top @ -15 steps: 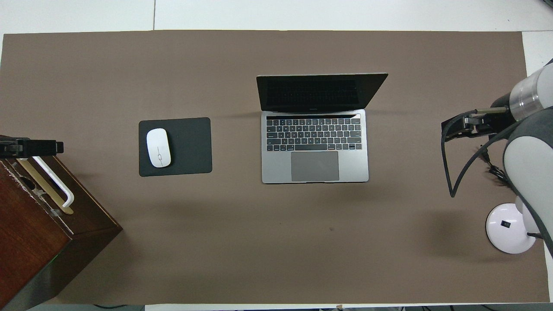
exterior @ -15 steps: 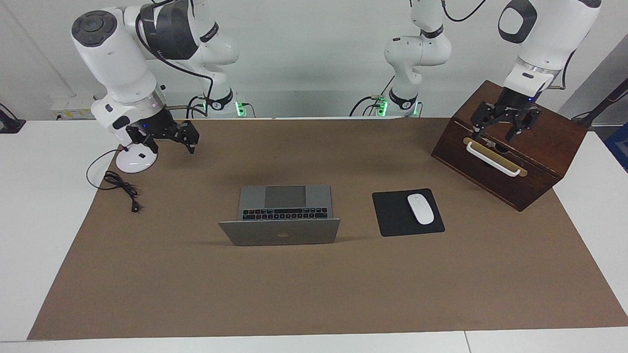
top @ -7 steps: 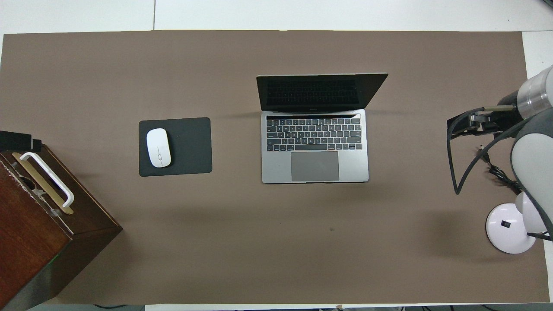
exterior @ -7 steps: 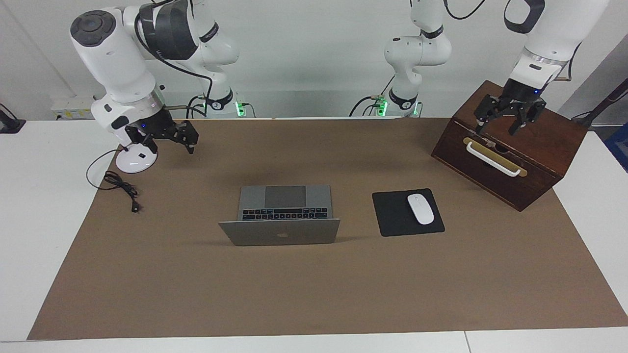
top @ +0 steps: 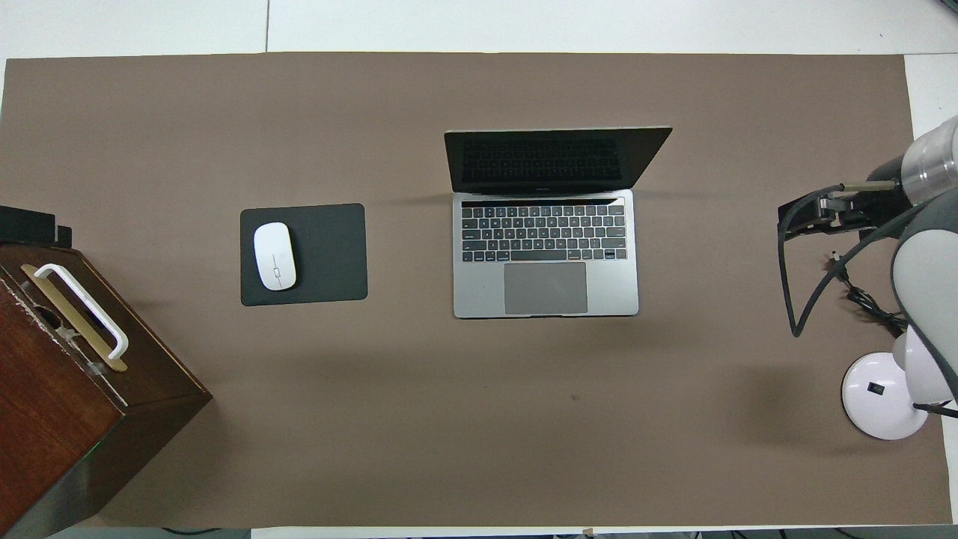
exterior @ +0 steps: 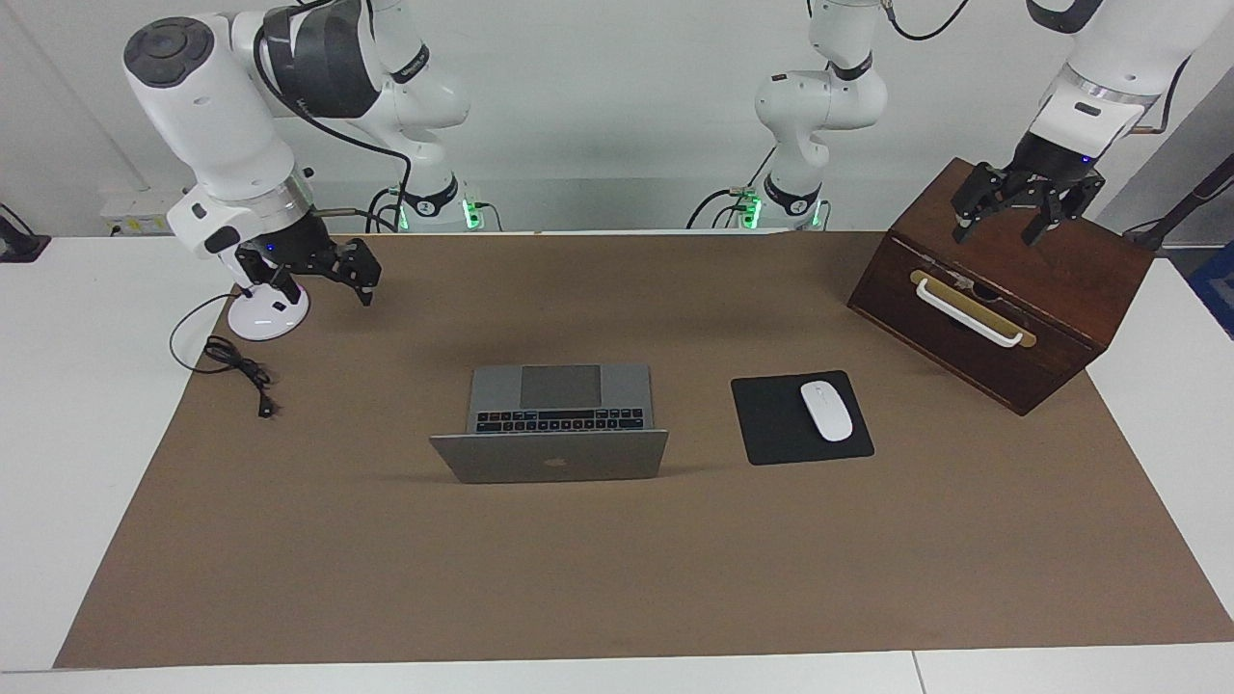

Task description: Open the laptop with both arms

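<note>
The silver-grey laptop (exterior: 549, 457) stands open in the middle of the brown mat, its lid raised with the apple logo showing. In the overhead view its black keys and grey trackpad (top: 545, 254) show, and the screen is dark. My left gripper (exterior: 1001, 229) hangs open and empty in front of the wooden box, higher than its top, away from the laptop; only its edge shows in the overhead view (top: 30, 224). My right gripper (exterior: 316, 285) hangs open and empty over the mat by the lamp's base, also seen in the overhead view (top: 804, 217).
A dark wooden box (exterior: 1060, 308) with a white handle stands at the left arm's end. A white mouse (exterior: 826, 411) lies on a black mouse pad (exterior: 771, 424) beside the laptop. A white lamp base (exterior: 265, 318) and black cable (exterior: 236, 366) lie at the right arm's end.
My left gripper has risen higher in front of the box. My right gripper has drawn slightly away from the laptop toward the lamp. The laptop has not moved.
</note>
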Robot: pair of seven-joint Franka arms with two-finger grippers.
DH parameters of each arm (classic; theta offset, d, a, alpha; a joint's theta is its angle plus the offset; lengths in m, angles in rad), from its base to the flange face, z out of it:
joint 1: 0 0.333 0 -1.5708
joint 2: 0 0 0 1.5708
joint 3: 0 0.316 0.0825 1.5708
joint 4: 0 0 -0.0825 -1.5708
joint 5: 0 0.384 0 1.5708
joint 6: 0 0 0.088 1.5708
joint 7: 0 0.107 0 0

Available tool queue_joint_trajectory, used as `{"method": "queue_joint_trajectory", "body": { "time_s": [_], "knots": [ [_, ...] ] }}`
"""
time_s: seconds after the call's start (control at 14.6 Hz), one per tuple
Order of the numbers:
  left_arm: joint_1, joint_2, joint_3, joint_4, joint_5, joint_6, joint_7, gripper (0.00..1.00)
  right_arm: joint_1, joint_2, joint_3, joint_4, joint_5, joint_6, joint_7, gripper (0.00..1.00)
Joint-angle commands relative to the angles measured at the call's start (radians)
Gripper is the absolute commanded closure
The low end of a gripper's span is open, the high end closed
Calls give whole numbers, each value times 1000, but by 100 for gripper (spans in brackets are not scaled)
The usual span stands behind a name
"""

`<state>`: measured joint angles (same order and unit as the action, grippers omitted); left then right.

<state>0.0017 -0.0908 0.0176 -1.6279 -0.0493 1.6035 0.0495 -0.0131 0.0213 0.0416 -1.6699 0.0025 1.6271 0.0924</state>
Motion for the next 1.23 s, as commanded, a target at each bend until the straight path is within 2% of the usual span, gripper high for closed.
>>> {"method": "queue_joint_trajectory", "body": {
  "time_s": [0.0, 0.48, 1.17],
  "knots": [
    [32, 17, -38, 26, 20, 4, -37, 0, -18, 6, 11, 30, -13, -21, -17, 0],
    [58, 17, -65, 3, 19, -2, -92, 0, -28, 9, 8, 30, -12, 11, -17, 0],
    [51, 16, -61, 5, 19, 0, -92, 0, -14, 2, 11, 45, -22, -70, -14, 0]
  ]
}}
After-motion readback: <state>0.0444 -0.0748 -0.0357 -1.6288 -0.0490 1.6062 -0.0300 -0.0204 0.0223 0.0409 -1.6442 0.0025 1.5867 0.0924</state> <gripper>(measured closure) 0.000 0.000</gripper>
